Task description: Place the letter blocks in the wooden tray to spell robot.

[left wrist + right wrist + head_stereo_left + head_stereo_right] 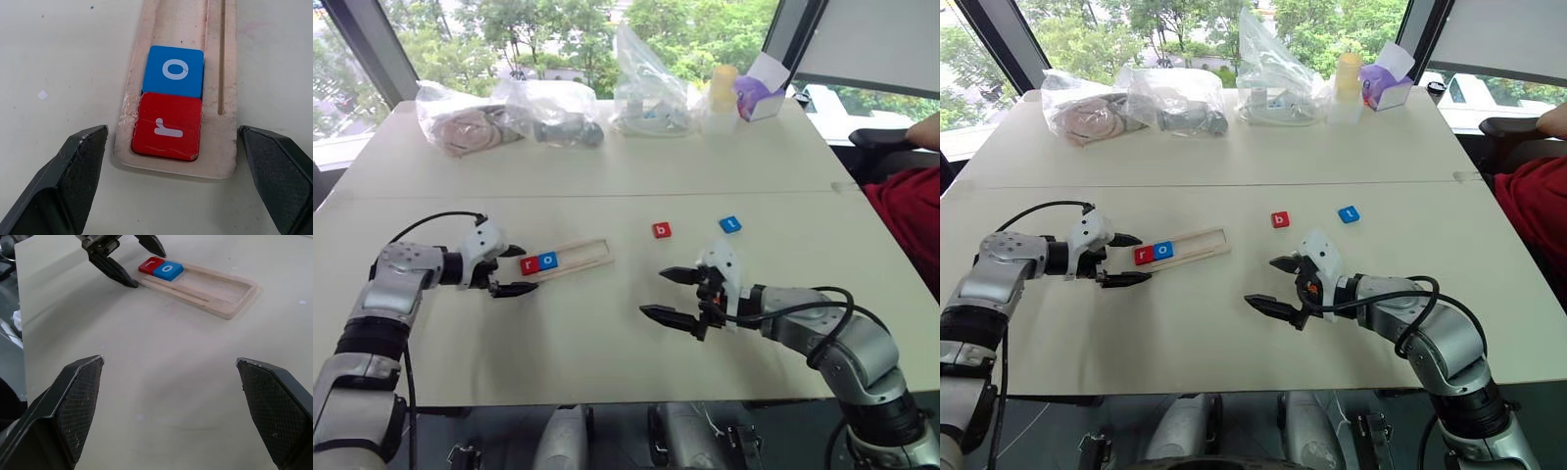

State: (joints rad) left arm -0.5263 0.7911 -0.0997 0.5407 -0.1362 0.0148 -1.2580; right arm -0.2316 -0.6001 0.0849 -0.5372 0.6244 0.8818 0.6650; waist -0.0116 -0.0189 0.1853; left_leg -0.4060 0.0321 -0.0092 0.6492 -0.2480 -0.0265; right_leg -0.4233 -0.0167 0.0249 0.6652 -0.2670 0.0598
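Note:
The wooden tray (582,254) lies on the table left of centre, with a red r block (167,127) at its left end and a blue o block (174,71) beside it. My left gripper (510,270) is open, its fingers (73,171) straddling the tray's left end without touching it. A red b block (662,230) and a blue t block (730,224) lie loose on the table to the right of the tray. My right gripper (669,295) is open and empty over bare table, nearer than the b and t blocks, pointing toward the tray.
Clear plastic bags (509,116) of parts, a yellow-capped bottle (722,96) and a purple and white box (759,91) line the far edge of the table (607,333). A person's red sleeve (913,211) shows at the right edge.

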